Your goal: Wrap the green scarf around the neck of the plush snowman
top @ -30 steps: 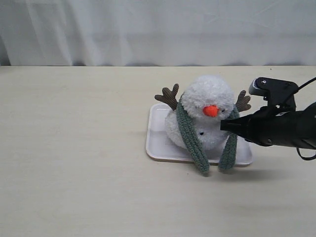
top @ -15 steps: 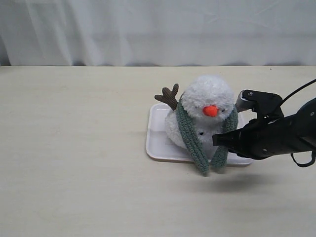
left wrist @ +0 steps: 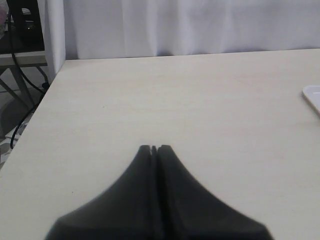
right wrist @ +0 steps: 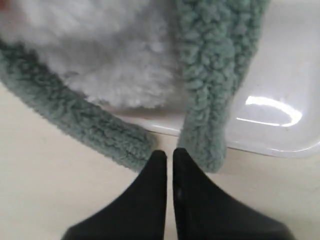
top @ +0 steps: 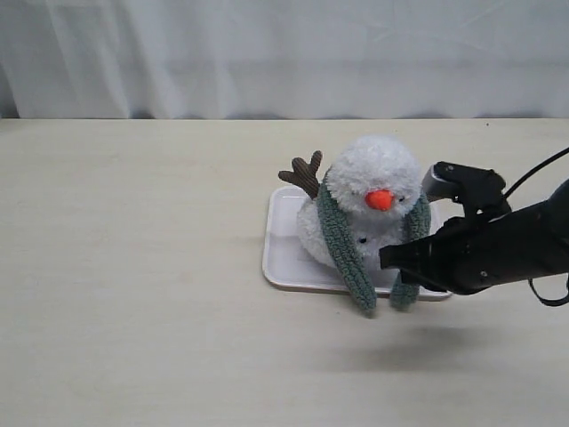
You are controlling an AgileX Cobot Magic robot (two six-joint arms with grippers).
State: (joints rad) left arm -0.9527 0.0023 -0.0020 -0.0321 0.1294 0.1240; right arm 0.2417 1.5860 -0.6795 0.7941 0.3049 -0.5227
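No readable text, labels, brands or numbers anywhere (all three views).

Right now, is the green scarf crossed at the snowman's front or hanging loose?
Hanging loose: both ends of the green scarf drop down the plush snowman's front, uncrossed, over the tray's edge.

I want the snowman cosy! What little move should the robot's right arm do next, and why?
Probably open the right gripper and nudge forward onto the nearer end of the green scarf. The scarf only hangs in two loose tails down the plush snowman, not crossed, and the almost shut jaws sit just short of that tail, holding nothing.
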